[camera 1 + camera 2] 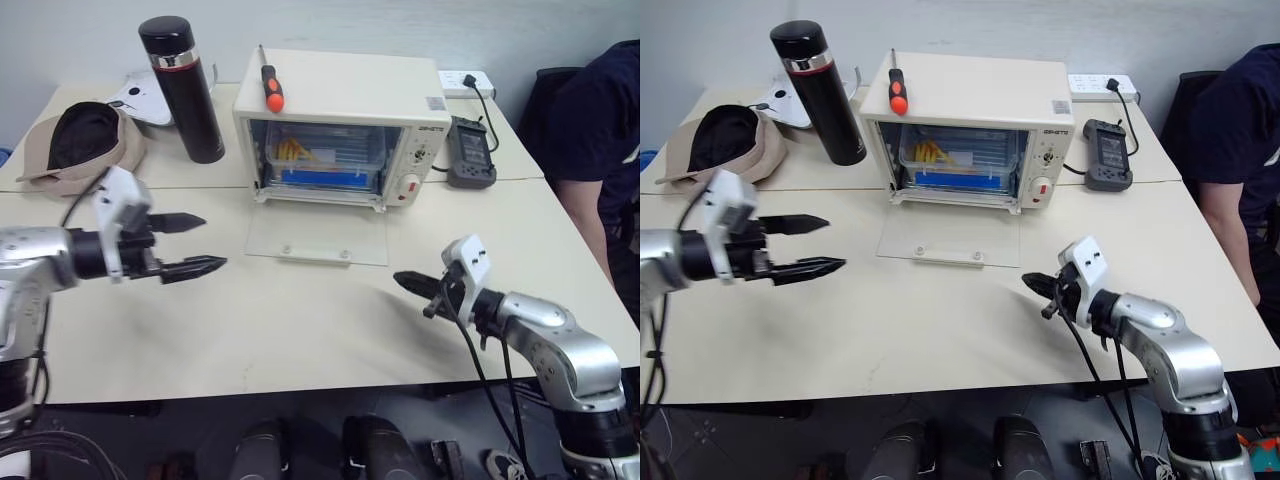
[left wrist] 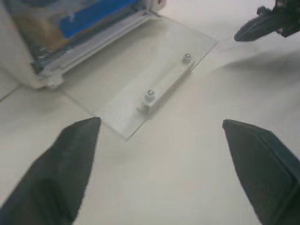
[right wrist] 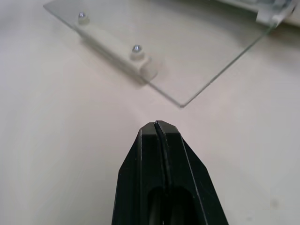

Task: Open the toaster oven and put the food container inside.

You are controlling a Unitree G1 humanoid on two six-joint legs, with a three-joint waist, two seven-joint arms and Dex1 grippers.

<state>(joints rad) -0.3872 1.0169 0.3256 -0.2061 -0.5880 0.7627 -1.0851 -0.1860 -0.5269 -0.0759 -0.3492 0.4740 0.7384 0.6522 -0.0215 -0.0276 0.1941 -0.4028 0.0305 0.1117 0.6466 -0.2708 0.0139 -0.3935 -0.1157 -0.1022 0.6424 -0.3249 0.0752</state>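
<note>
The oven [image 1: 340, 125] stood at the back of the counter [image 1: 300, 320] with its glass door [image 1: 316, 236] dropped flat onto the surface, and the container [image 1: 322, 158] already sat inside on the rack, blue strip facing out, yellow sticks showing through the lid. Both arms hung low over the counter in front, one on each side of the open door and touching nothing. The left gripper [image 1: 192, 245] had its jaws wide apart and empty; the right gripper [image 1: 412, 283] had its jaws pressed together, also empty, its tip near the door's front right corner.

To my eye the job was essentially done: the door was open, the box was in. What remained, as I judged it, was a clean retreat. The door lay between the two arms, so each would do best to draw straight back toward its own side rather than sweep inward, where a finger could catch the glass edge or its handle [image 2: 164, 86] and jolt the oven. The right tip was the nearer risk. I would also keep the left arm away from the black flask [image 1: 184, 88] and the cap [image 1: 85, 140] behind it. A screwdriver [image 1: 270, 85] lay on the oven's top, another reason not to bump the box. A seated person [image 1: 600, 130] was at the far right edge.
</note>
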